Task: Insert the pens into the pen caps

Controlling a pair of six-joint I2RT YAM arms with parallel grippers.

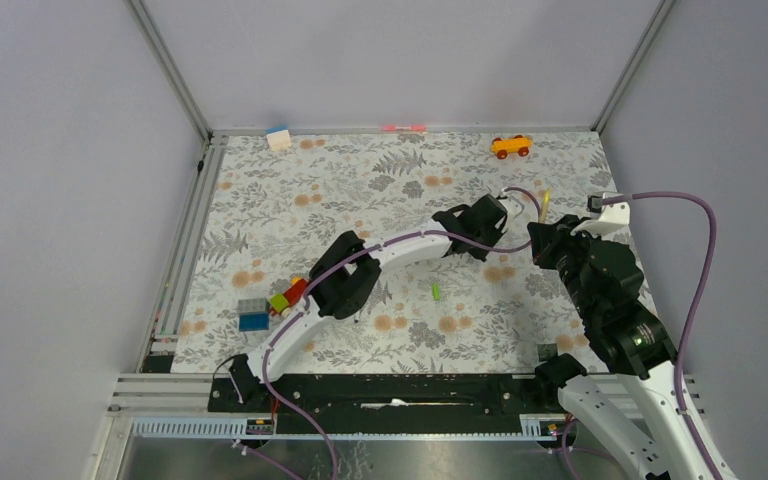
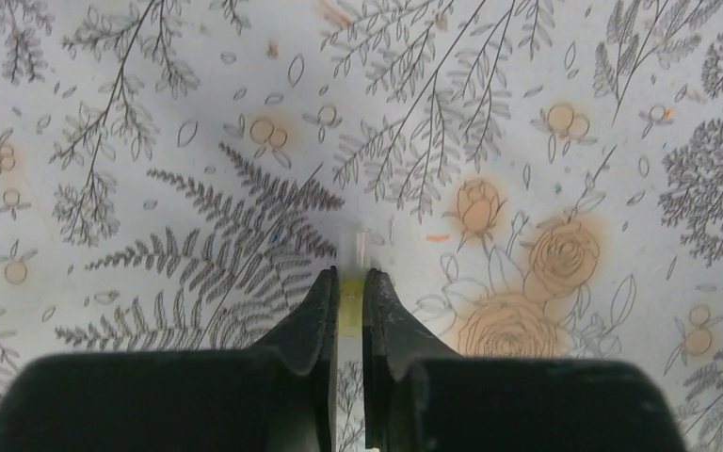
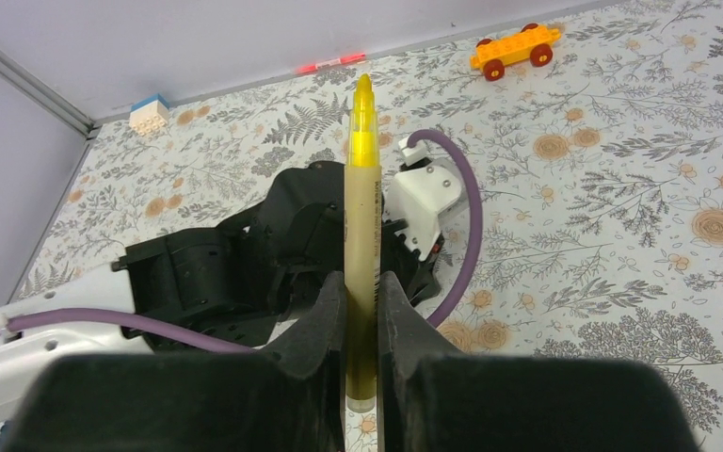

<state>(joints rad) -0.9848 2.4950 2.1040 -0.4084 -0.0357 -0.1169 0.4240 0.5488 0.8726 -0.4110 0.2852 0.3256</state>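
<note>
My right gripper (image 3: 361, 278) is shut on a pale yellow pen (image 3: 361, 235), which stands upright with its bright yellow tip at the top. From above, that pen (image 1: 546, 199) rises from the right gripper (image 1: 542, 230) at the mat's right side. My left gripper (image 2: 349, 275) points down at the mat. It is shut on a tiny pale yellow-green pen cap (image 2: 350, 299), whose clear end pokes out past the fingertips. The left gripper (image 1: 487, 236) sits just left of the right one. A lime green pen cap (image 1: 436, 291) lies loose mid-mat. A pink-red pen (image 1: 403, 128) lies at the back wall.
An orange toy car (image 1: 511, 146) stands at the back right. A white and blue brick (image 1: 278, 138) sits at the back left. Red, green and yellow bricks (image 1: 287, 296) and a blue brick (image 1: 253, 321) lie by the left arm's elbow. Walls close in on three sides.
</note>
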